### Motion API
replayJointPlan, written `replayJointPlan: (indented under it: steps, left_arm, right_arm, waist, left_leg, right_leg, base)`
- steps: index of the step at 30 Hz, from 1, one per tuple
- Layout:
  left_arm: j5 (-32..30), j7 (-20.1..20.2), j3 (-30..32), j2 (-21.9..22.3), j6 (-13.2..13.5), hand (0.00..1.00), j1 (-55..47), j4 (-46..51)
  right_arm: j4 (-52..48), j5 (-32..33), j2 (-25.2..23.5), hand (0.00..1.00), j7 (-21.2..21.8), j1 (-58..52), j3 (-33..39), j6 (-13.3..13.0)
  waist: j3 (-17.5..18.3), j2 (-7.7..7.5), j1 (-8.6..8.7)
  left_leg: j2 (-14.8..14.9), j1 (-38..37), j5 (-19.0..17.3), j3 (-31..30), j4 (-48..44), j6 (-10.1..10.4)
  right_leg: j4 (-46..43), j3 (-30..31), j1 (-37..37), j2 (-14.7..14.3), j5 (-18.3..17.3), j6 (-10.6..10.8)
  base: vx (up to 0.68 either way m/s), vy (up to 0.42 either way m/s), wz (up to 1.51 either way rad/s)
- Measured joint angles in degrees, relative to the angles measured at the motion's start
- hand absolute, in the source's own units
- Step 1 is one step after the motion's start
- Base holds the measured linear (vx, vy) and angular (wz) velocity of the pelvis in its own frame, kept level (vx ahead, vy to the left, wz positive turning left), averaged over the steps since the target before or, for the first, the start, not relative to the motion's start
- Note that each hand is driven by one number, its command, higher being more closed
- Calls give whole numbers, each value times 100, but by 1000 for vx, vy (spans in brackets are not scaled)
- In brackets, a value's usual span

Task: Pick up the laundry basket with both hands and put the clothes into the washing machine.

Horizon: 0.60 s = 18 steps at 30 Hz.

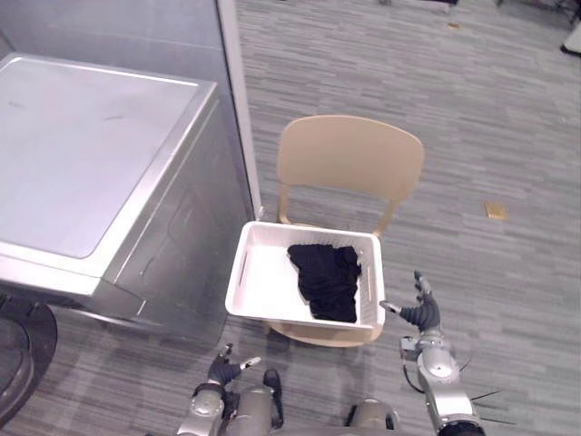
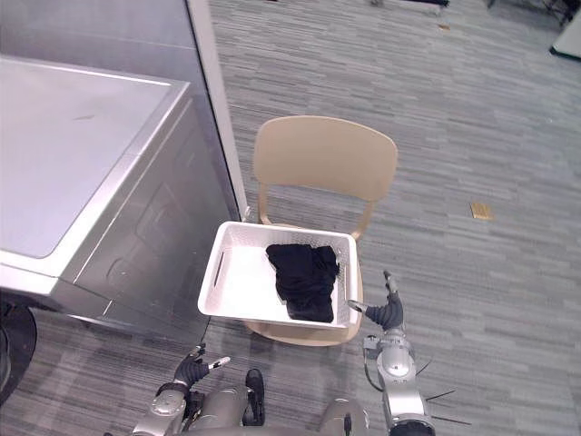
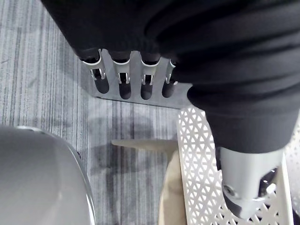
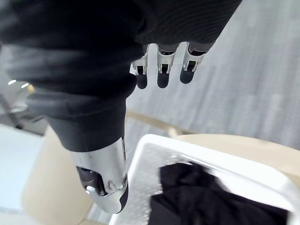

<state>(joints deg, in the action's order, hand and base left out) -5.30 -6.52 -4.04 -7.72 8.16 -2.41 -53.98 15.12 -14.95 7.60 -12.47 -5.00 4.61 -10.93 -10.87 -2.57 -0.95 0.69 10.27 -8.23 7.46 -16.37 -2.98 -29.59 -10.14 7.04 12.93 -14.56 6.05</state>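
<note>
A white laundry basket [image 1: 257, 284] rests on the seat of a beige chair [image 1: 349, 156]. Black clothes [image 1: 325, 277] lie heaped in its right half. The silver washing machine [image 1: 82, 173] stands to the left, its round front door open. My right hand [image 1: 421, 313] hovers just right of the basket's right rim, fingers straight and open, not touching it. In the right wrist view the fingers [image 4: 161, 70] reach past the basket [image 4: 154, 145] and the clothes [image 4: 197, 192]. My left hand [image 1: 224, 367] sits low, below the basket's front left corner, open; its fingers [image 3: 124, 77] point past the basket's lattice wall [image 3: 199, 173].
Grey plank floor [image 1: 490, 118] spreads around the chair. A grey partition edge [image 1: 238, 100] runs between the washer and the chair. A small tan scrap [image 1: 495, 210] lies on the floor at right. The washer's dark round door stands at the lower left.
</note>
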Motion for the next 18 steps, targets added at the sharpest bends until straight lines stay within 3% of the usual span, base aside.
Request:
replayJointPlan:
  steps: [2,3,4,5,8,11,14,18]
  left_arm:
    - [-5,4,7,-84,52,0,-33,-7]
    - [-13,6,13,-138,72,0,-47,-10]
    - [-14,8,14,-166,95,0,-50,-9]
    - [-17,9,44,-160,112,0,-50,-32]
    - [-56,31,228,-86,129,0,-82,-33]
    - [-57,34,242,-119,130,0,-99,-55]
    - [-49,24,238,-123,180,0,60,-30]
    - [7,12,197,-79,184,0,413,26]
  right_arm:
    - [-257,-288,126,0,29,14,-145,-28]
    - [-338,-470,200,0,49,13,-264,-60]
    - [-337,-543,242,0,72,26,-341,-70]
    - [-288,-653,401,0,165,107,-503,-80]
    - [-166,-817,715,0,454,362,-935,-161]
    - [591,-867,940,0,640,845,-1353,-171]
    - [1397,-889,1139,0,650,1579,-1632,-143]
    - [2483,-977,1318,0,607,2668,-1776,-64]
  waist:
    - [14,-23,4]
    - [82,-147,0]
    - [84,-152,-9]
    - [119,-117,-5]
    - [117,110,-157]
    - [82,161,-153]
    - [-292,222,-197]
    - [-863,437,-392]
  left_leg:
    - [-87,0,33,-129,-28,-8]
    - [-194,48,38,-259,-105,15]
    - [-252,91,23,-303,-149,40]
    - [-229,172,3,-469,-247,94]
    - [-81,322,98,-601,-74,248]
    - [-57,401,199,-857,60,390]
    - [-88,475,402,-1051,187,486]
    - [-84,821,654,-1238,253,583]
  right_leg:
    - [573,204,26,-71,24,48]
    - [982,229,14,-69,206,86]
    - [1180,233,33,-72,411,102]
    - [1268,188,-38,-122,516,177]
    - [1692,14,-58,-326,700,98]
    - [1834,-247,-98,-407,730,57]
    - [1887,-501,-128,-410,753,20]
    - [1863,-774,123,-439,840,-114]
  base:
    - [104,-43,63]
    - [108,-90,70]
    - [111,-131,76]
    - [89,-106,44]
    - [95,-131,14]
    - [73,-127,32]
    - [11,-80,43]
    - [-83,-46,34]
